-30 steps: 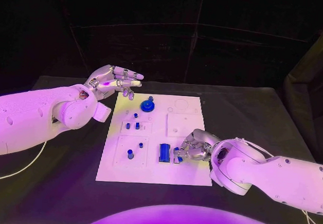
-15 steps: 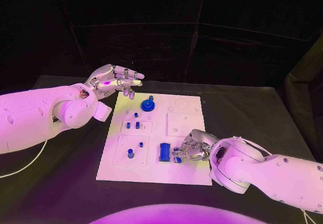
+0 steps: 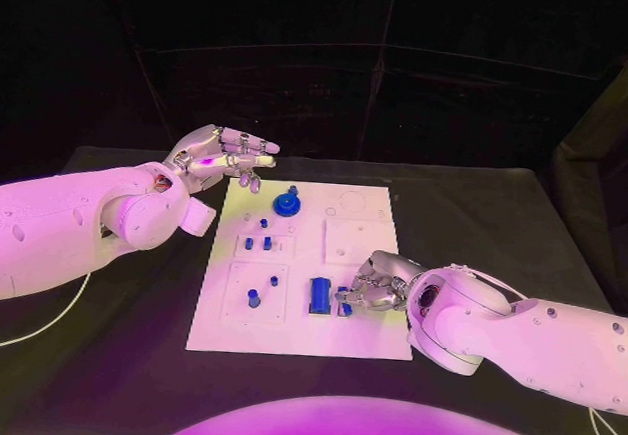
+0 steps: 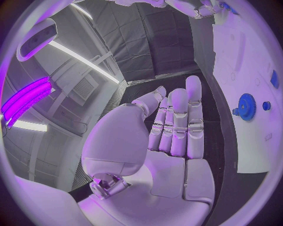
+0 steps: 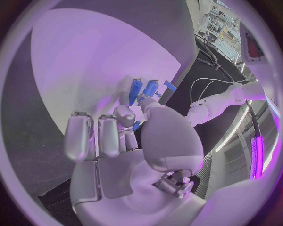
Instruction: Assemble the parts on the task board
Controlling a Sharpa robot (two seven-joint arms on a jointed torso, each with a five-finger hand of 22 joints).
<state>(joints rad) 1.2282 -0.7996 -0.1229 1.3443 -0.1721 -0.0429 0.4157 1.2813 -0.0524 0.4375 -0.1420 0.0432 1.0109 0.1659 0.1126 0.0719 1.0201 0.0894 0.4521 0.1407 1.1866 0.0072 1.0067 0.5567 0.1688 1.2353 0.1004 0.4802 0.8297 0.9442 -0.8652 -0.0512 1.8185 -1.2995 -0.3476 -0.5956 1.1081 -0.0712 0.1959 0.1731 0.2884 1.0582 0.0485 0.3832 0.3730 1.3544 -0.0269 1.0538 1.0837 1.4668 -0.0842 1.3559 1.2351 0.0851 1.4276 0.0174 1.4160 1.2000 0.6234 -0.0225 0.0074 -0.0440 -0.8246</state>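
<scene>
My right hand (image 3: 371,285) low over task board (image 3: 370,342), near its front right part, fingers curled down; small blue part (image 3: 346,307) under fingertips, just beside long blue block (image 3: 318,295). Cannot tell if I really pinch it or only touch. In right wrist view, blue pieces (image 5: 144,88) stand just beyond my thumb. My left hand (image 3: 220,156) off board's far left corner, above table (image 3: 502,221), fingers apart, holding nothing. Blue gear (image 3: 286,206) stands at far end of board.
</scene>
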